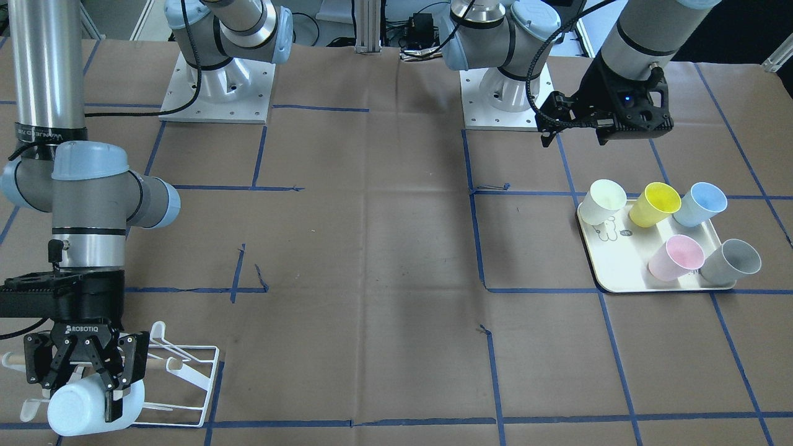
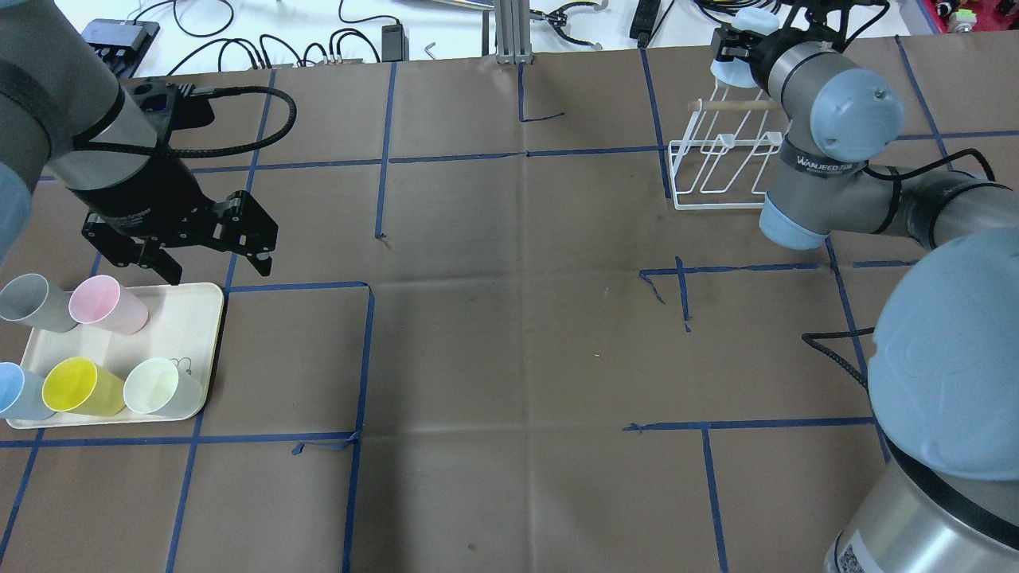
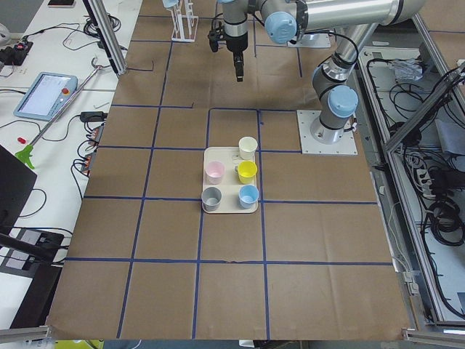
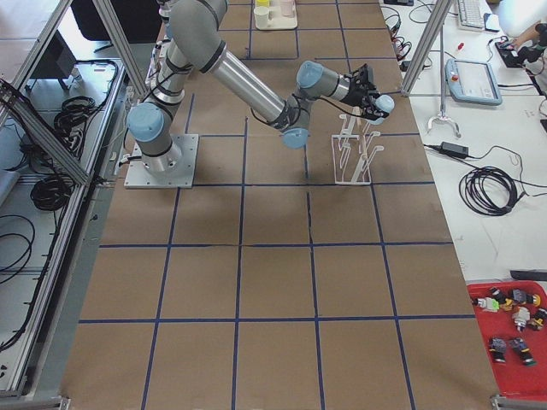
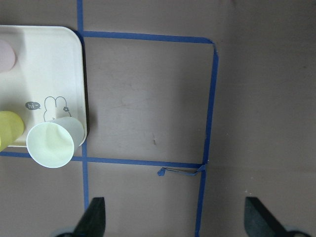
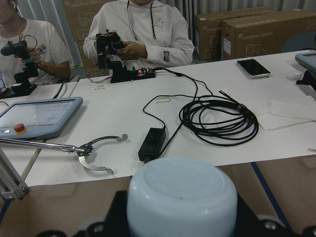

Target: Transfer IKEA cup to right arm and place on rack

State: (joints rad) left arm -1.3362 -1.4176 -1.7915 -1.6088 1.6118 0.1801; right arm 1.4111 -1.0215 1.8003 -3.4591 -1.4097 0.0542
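In the overhead view, a cream tray (image 2: 187, 318) sits at the left edge of the brown paper-covered table (image 2: 509, 318). It carries five cups standing upright: grey (image 2: 32, 301), pink (image 2: 103, 304), blue (image 2: 16, 391), yellow (image 2: 80, 387) and pale green (image 2: 159, 387). The left gripper (image 2: 216, 267) hangs above the table just beyond the tray's far right corner. Its jaws are spread wide and hold nothing; the left wrist view shows both fingertips far apart over bare paper. The centre of the table carries only blue tape lines. To the right, near the far edge, stands the white wire rack (image 2: 716, 179) with its wooden dowel (image 2: 732, 105) at the far end. The right arm (image 2: 836, 119) reaches over the rack. The right gripper (image 1: 83, 387) is clamped on the pale blue-white IKEA cup (image 1: 74, 412), one finger on each side of the cup wall. The cup lies on its side in the grip, closed base towards the operators' side, positioned over the dowel end of the rack. Whether the cup touches a prong cannot be determined. Beyond the table, the right wrist view shows two seated people holding control devices.
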